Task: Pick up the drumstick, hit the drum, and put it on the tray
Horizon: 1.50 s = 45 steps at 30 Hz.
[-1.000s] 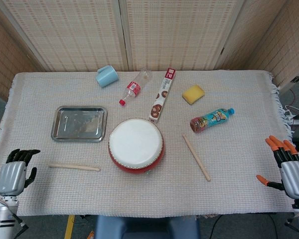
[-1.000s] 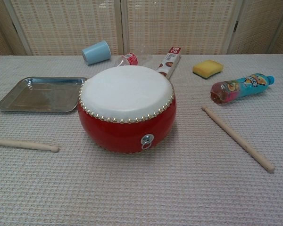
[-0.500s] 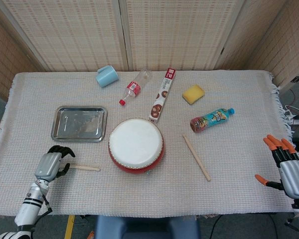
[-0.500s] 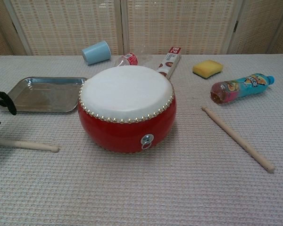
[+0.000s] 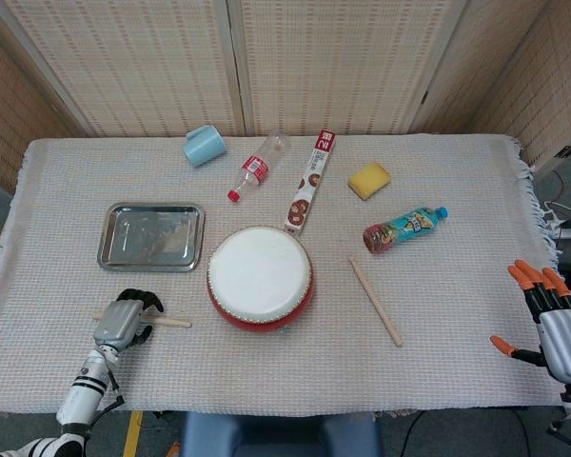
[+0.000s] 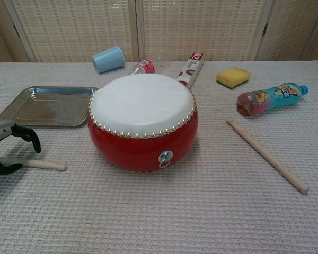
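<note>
Over the left drumstick (image 5: 162, 321), the left hand's (image 5: 122, 322) black fingers (image 6: 29, 136) curl around without clearly touching it, beside the drum (image 5: 261, 276) and below the tray (image 5: 150, 236), while the right hand (image 5: 555, 324) rests spread at the table's (image 5: 457, 362) edge.

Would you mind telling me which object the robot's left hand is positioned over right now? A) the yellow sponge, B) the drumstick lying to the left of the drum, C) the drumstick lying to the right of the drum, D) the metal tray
B: the left hand is over the left drumstick, fingers arched above it in the chest view, beside the drum.
</note>
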Each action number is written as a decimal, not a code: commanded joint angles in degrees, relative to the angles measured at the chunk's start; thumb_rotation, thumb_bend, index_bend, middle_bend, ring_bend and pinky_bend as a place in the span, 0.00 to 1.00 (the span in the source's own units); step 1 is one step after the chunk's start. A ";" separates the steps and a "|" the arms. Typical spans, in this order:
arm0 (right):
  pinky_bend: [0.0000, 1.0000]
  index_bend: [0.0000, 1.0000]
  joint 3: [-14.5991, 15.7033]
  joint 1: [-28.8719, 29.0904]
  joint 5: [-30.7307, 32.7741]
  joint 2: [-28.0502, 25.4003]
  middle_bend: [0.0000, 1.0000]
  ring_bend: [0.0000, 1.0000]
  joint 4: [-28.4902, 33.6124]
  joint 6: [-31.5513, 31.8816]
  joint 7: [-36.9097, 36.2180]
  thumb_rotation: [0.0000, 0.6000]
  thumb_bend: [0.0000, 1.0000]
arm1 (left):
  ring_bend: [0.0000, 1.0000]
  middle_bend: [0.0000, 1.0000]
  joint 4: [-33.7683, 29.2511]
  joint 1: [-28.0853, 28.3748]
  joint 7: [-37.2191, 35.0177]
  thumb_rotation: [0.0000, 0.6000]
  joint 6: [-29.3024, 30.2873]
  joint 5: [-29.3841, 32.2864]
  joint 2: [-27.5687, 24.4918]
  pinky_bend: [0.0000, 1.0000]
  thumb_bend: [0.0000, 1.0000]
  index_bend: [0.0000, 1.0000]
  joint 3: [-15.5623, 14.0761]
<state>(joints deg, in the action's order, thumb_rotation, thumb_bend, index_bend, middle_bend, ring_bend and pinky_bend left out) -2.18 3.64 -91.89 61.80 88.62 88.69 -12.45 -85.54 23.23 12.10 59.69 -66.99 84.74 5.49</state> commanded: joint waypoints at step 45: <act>0.07 0.00 0.22 -0.33 0.10 -0.12 0.02 0.00 -0.54 0.50 -1.64 1.00 0.06 | 0.20 0.30 1.20 -2.38 -12.66 1.00 2.30 0.71 1.53 0.15 0.41 0.59 1.77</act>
<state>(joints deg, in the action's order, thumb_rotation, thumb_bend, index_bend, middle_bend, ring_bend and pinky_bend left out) -1.95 3.30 -91.78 61.68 88.08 89.18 -14.08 -81.92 22.24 4.30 60.77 -65.11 88.16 6.36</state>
